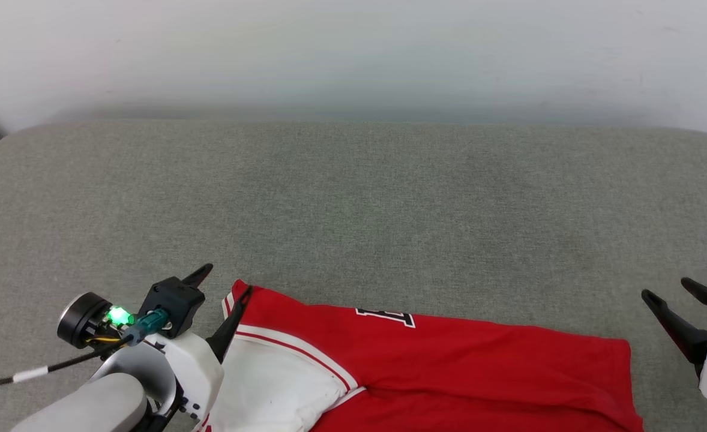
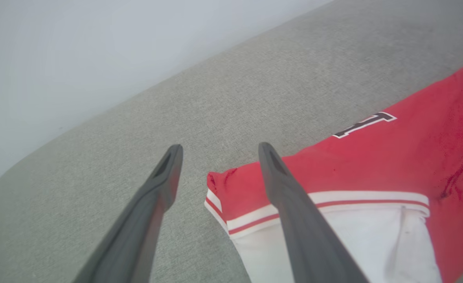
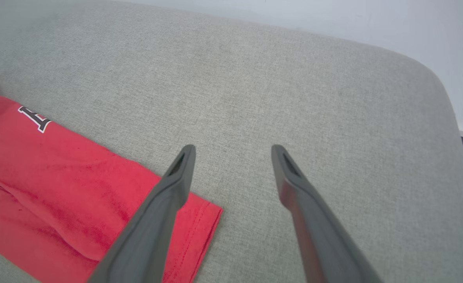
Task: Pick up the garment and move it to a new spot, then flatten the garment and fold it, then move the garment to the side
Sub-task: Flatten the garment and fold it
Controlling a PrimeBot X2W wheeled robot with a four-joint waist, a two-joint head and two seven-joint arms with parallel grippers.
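The garment (image 1: 479, 360) lies loose, left pincer (image 1: 226, 280) and right pincer (image 1: 667, 288) agape

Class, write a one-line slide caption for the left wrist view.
Open left gripper at the striped sleeve corner of the red-and-white garment, which lies on the grey cushion.

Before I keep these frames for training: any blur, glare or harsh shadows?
Head view: soft even light, no hard shadows; the green lamp blooms. Left wrist view: the left gripper blurs near the bottom edge, the bright red white-sleeved T-shirt is sharp. Right wrist view: the right gripper likewise soft, no glare.
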